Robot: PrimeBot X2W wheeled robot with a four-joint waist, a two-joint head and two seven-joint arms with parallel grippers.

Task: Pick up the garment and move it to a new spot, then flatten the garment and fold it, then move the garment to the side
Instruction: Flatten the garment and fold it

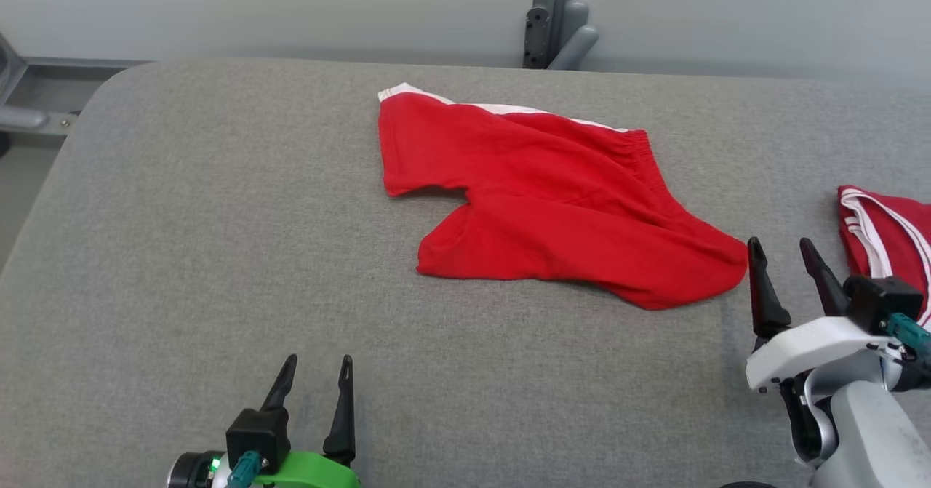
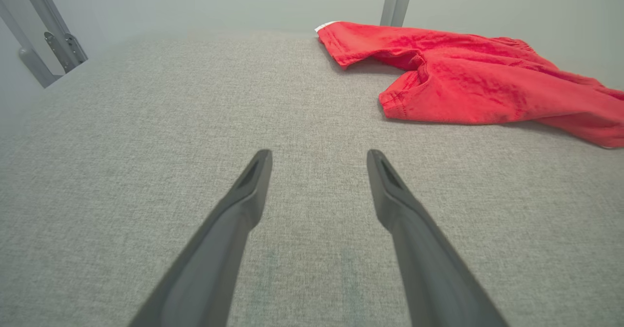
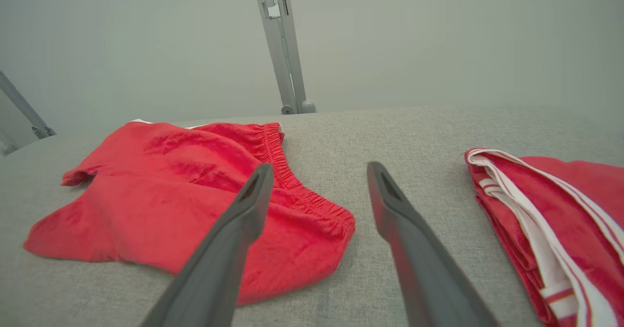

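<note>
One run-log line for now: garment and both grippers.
red shorts: rumpled, unfolded, not held | left gripper: open, empty, clear of shorts | right gripper: open, empty, by waistband corner | striped garment: folded, far right

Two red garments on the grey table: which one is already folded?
The red white-striped garment at the grey table's right edge, beside the right gripper: stacked in layers. The red elastic-waist shorts lie spread and wrinkled mid-table.

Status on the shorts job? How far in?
Not done yet: shorts lie loose on the table. In hand: nothing; right claw is open beside their edge, left claw open, well clear. Left: shorts are rumpled and unfolded, so flatten, fold, move aside.
</note>
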